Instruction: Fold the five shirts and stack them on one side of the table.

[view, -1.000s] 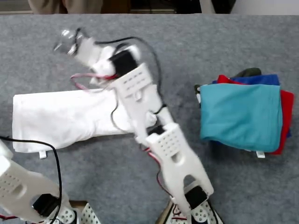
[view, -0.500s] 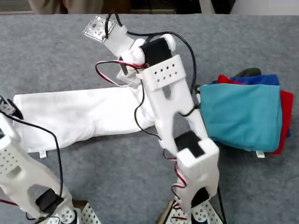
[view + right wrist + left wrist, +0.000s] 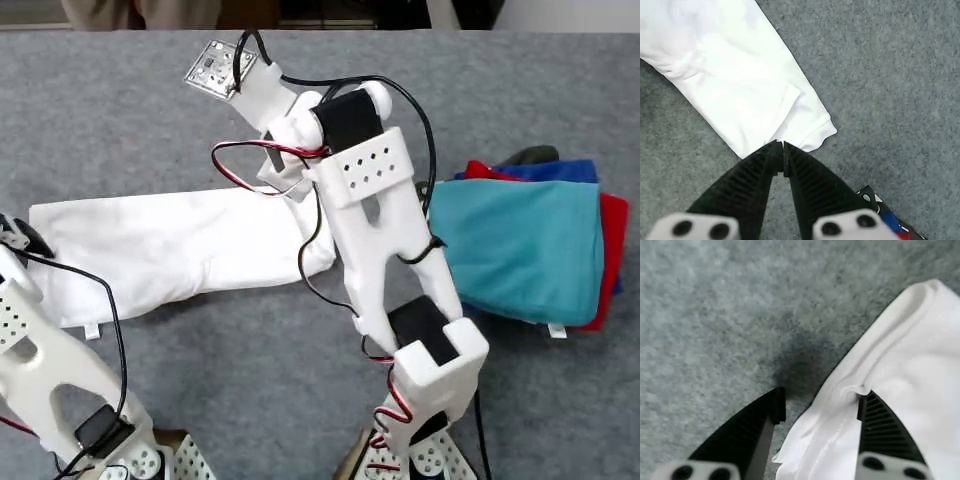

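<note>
From the high view we see a long folded white shirt (image 3: 160, 245) of soft cloth lying on the left half of the grey felt-covered table (image 3: 520, 90). On the right side sits a stack of folded shirts (image 3: 515, 250) — teal on top, blue and red edges below, and a dark piece at the back that we cannot make out well. The white plastic right arm (image 3: 385, 230) crosses the white shirt's right end and hides part of it. The white left arm (image 3: 45, 365) stands at the lower left corner, and its tip is cut by the frame edge near the shirt's left end.

In the left wrist view the left gripper (image 3: 820, 402) is spread wide. One black ribbed finger (image 3: 757, 427) is over bare table and the other over the shirt, with the hemmed edge between them. Whether they touch the cloth we cannot tell.

In the right wrist view the right gripper (image 3: 783, 149) has its fingers pressed together with nothing between them, just at the border of the shirt's end. A small corner of the stack (image 3: 885, 212) is visible — the rest is cut off.
</note>
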Available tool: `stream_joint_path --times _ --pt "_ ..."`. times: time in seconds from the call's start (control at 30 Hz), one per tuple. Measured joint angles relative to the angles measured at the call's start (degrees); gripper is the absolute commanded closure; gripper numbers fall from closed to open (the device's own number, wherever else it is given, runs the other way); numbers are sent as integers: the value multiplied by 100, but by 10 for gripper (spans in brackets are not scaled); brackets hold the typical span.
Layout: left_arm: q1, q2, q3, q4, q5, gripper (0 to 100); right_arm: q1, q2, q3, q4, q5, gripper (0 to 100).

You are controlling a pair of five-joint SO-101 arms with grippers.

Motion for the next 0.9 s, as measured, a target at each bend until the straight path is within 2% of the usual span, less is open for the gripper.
stream_joint_path --times 0.17,0.43,0.73,0.9 --pt "9 316 -193 79 -26 804 0 0 9 0 0 993" --pt "220 527 -387 202 -26 981 0 0 9 0 0 993" --pt "220 536 -387 246 -26 982 0 0 9 0 0 993" --pt "-141 563 -545 255 -185 982 0 0 9 0 0 993"
